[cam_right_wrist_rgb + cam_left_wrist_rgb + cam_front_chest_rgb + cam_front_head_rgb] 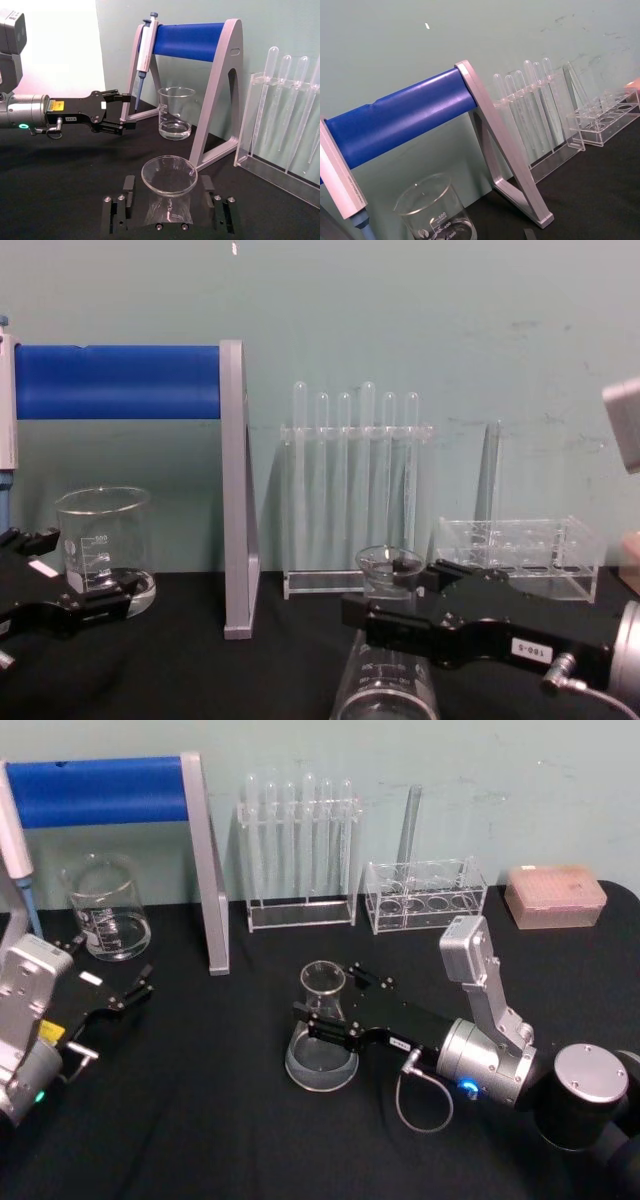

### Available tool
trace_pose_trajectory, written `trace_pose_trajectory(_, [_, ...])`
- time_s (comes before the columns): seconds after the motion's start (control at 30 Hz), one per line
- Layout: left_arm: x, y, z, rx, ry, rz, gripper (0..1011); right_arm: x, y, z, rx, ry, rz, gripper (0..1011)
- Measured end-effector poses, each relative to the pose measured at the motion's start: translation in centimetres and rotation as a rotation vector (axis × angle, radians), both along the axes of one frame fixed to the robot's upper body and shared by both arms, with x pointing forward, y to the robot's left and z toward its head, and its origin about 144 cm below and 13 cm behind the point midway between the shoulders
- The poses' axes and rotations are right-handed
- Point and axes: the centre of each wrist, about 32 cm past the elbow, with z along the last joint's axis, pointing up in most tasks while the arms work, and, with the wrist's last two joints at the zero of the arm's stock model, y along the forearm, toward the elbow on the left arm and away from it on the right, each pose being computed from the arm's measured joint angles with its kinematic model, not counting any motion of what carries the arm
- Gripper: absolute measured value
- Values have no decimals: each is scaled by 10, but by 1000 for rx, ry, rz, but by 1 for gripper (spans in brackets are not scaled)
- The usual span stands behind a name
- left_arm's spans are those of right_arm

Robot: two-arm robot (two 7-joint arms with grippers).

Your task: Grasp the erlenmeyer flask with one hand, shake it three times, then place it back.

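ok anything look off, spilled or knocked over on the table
Nothing stands out. The flask stands upright on the black table, no spill around it, with the right pincer open around its neck. The beaker, tube rack and pipette stand are upright and intact. The left pincer hangs open by the beaker.

Black desk [200,1100]: glass beaker [108,910] is shown at 10 o'clock, blue-barred stand [100,790] at 11, test-tube rack [300,855] at 12, clear rack [425,895] at 1, pink box [555,895] at 2.

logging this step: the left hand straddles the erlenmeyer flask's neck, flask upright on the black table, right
No: the right hand straddles the erlenmeyer flask at its neck, as the head view shows. The left hand sits by the beaker.
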Motion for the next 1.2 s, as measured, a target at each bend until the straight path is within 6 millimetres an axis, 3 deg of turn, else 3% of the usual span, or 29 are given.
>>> trace_pose_trajectory(0.17, [0,0,0,0,0,0,1001,0,0,0,0,0,0,735])
trace_pose_trajectory(0.2, [0,0,0,0,0,0,1001,0,0,0,0,0,0,666])
trace_pose_trajectory(0.43, [0,0,0,0,0,0,1001,0,0,0,1,0,1,461])
trace_pose_trajectory(0.87, [0,0,0,0,0,0,1001,0,-1,1,2,-3,-7,453])
trace_pose_trajectory(1.2, [0,0,0,0,0,0,1001,-5,-3,35,-13,-47,-81,456])
